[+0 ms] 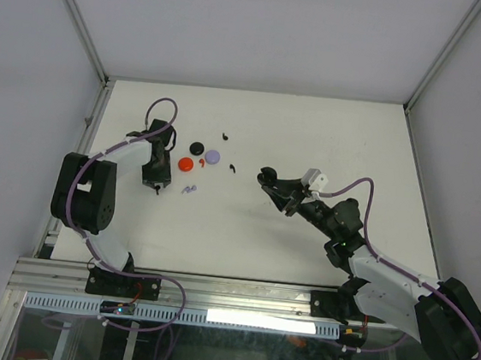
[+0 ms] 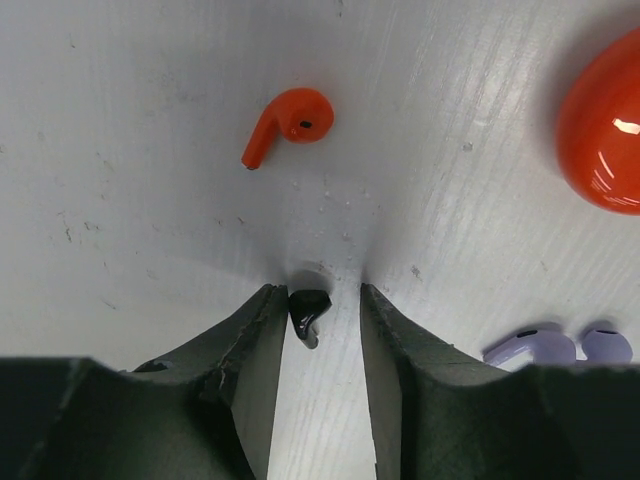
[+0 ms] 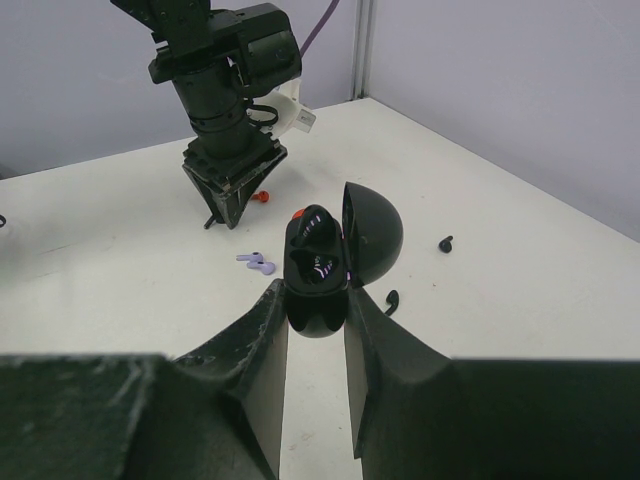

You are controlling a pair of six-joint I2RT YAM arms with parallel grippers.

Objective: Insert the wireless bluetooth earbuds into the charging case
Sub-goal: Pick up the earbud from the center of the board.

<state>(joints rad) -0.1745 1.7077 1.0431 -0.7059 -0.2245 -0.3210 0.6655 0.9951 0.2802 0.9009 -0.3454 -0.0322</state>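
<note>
The left gripper has its jaws parted around a black earbud at the bottom centre of its wrist view. The bud sits against one jaw, with a clear gap to the other, so it is straddled rather than pinched. Further up the frame lies a red earbud, with a red case at the right edge and two pale purple earbuds at the lower right.

The right gripper is clamped on the lower half of a black charging case, held off the white table with its lid swung open.

The likely trouble is the closing squeeze. With the bud off-centre, the jaws could roll or flick it aside, or catch only the thin stem, so it twists in the grip. A skewed bud would then meet the case's socket at the wrong angle and could drop out. The case, pinched low on a rounded shell, could also tilt when pushed.
</note>
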